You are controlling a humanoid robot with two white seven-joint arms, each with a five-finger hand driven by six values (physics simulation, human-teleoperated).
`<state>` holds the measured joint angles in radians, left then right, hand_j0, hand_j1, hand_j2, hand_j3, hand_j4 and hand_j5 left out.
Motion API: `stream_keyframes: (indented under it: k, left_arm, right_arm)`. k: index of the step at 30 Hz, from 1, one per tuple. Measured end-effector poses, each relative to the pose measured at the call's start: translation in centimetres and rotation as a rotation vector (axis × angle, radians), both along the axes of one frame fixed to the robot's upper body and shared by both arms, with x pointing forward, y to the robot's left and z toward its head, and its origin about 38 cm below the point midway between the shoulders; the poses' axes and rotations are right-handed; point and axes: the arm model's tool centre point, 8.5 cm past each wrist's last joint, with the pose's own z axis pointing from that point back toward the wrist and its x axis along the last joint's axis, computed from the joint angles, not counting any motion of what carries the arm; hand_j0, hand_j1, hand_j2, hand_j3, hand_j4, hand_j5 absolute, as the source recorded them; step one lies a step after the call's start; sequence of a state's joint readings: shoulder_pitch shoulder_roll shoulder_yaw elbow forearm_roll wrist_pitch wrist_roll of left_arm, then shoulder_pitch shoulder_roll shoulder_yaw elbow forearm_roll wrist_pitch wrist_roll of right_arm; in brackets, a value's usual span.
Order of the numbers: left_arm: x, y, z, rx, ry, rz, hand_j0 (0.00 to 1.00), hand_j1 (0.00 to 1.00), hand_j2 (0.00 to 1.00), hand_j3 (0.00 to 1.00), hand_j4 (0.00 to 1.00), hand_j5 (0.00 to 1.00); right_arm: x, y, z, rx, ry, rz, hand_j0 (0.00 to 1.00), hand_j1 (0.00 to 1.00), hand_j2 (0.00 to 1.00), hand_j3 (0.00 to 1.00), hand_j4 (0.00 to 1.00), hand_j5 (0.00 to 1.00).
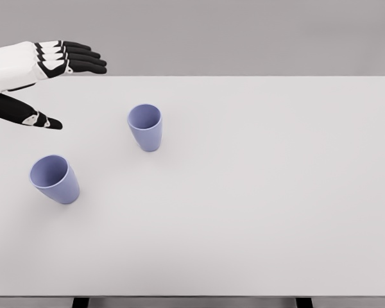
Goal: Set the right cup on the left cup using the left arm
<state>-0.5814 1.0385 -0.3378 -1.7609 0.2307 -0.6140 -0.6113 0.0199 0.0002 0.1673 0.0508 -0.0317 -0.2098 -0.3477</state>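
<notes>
Left hand enters at 10 o'clock of the frame, wrist and arm cut off by the left edge; its four black fingers are stretched out straight and the thumb splayed below them, holding nothing, hovering over the far-left part of the white desk. Right cup, lavender, stands upright mouth up at about 4 o'clock from the hand, well apart from it; left cup, same colour, upright, sits at 8 o'clock from the right cup, not touching. Desk's near edge partly visible at 6 o'clock; two dark supports below it are cut off, hard to identify.
</notes>
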Motion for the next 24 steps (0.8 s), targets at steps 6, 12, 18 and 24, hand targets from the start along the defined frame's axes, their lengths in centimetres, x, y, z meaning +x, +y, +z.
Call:
stream_keyframes:
  k: [6,12,18,24]
  left_arm:
    - [0.0,0.1,0.3,0.009,-0.007,0.002,1.0,1.0,1.0,1.0,1.0,1.0]
    - [0.6,-0.6,2.6,0.05,-0.116,0.015,1.0,1.0,1.0,1.0,1.0,1.0]
    - [3.1,-1.2,3.5,0.233,-0.235,0.09,1.0,1.0,1.0,1.0,1.0,1.0]
    - [8.1,-3.1,0.0,0.389,-0.147,0.109,1.0,1.0,1.0,1.0,1.0,1.0]
  right_arm:
    - [0.0,0.0,0.0,0.0,0.0,-0.001,1.0,1.0,1.0,1.0,1.0,1.0]
    - [0.0,0.0,0.0,-0.001,0.0,-0.001,1.0,1.0,1.0,1.0,1.0,1.0]
    - [0.0,0.0,0.0,0.0,0.0,-0.001,1.0,1.0,1.0,1.0,1.0,1.0]
    - [0.0,0.0,0.0,-0.001,0.0,-0.001,1.0,1.0,1.0,1.0,1.0,1.0]
